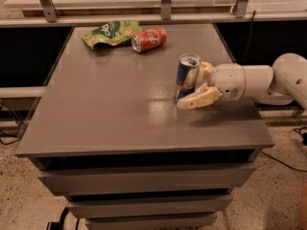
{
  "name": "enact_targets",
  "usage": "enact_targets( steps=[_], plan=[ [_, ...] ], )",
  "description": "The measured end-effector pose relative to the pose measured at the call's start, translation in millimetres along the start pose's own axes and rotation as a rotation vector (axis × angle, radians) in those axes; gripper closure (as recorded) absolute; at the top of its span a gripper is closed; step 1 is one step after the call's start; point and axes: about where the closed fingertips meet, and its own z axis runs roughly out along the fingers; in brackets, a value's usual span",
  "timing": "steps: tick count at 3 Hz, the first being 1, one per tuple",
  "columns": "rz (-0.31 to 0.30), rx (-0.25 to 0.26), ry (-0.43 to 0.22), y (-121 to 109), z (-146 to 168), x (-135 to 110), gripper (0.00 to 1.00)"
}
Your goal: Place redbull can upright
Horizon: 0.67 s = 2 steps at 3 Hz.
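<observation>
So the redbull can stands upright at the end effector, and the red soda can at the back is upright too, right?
Not quite. The camera view shows the red soda can lying on its side at the back. The redbull can does stand upright at the end effector.
</observation>
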Motion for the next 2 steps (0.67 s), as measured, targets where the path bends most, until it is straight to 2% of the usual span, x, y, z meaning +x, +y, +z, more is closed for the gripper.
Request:
enact_targets(
  steps=[1,2],
  plan=[
    [-0.034,-0.017,0.004,1.6,-10.6,-2.6,0.00],
    [-0.035,-0.017,0.004,1.6,-10.8,-3.0,0.00]
  ],
)
